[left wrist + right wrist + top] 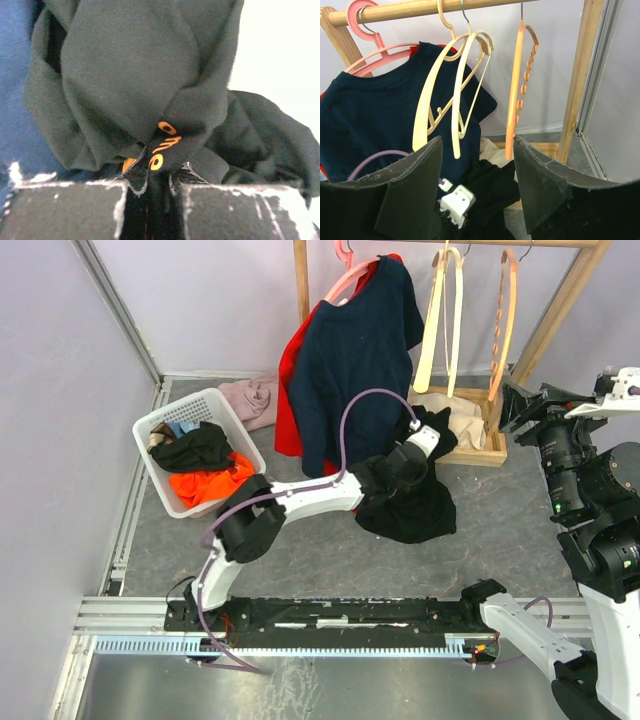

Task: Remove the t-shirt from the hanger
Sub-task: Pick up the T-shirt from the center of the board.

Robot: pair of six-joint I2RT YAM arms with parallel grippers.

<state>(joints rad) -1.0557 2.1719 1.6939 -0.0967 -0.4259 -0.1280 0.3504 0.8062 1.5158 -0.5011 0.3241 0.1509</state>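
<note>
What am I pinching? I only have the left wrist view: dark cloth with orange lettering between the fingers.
Observer: The left gripper is shut on a black garment heaped on the table.
Operator: Is the t-shirt off its hanger?
Observer: No. The navy t-shirt hangs on the pink hanger.
Operator: Where's the right arm?
Observer: The right gripper is open and holds nothing. It faces the empty cream hangers.
</note>
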